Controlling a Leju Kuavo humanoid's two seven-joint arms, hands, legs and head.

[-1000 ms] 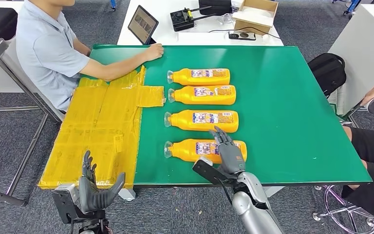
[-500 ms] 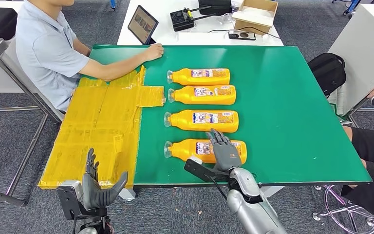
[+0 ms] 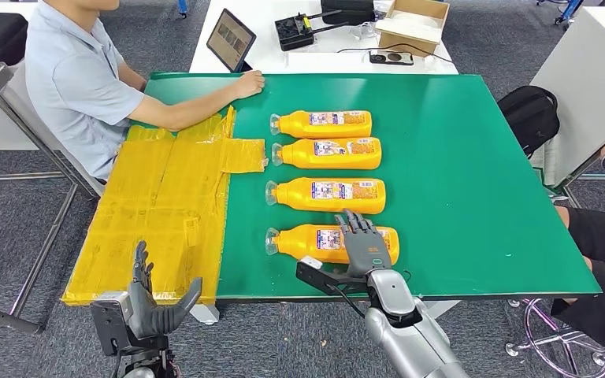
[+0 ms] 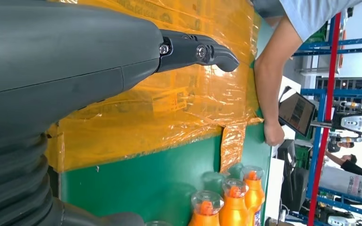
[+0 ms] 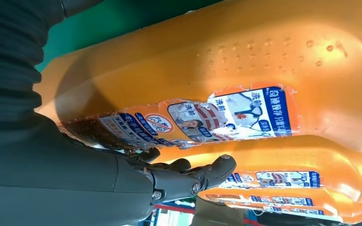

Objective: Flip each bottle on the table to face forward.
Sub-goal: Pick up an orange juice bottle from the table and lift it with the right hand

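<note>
So my left hand [image 3: 151, 305] is hanging off the near edge by the yellow taped sheet [image 3: 165, 205], fingers spread, nothing in it, well apart from any bottle. Not much use from there. Moving right, the four orange bottles sit in a column on the green table [image 3: 473, 157], all lying on their sides with caps pointing left, so the long axis runs left-right across me. The nearest bottle [image 3: 315, 242] is the one I'm on: my right hand [image 3: 362, 248] is over its right half, fingers [image 5: 202, 176] loosely apart and pointing away from me across the body, by the label. Can't tell if I'm touching it; definitely not gripping it yet. Right arm's clearly the closer one for rolling it.
</note>
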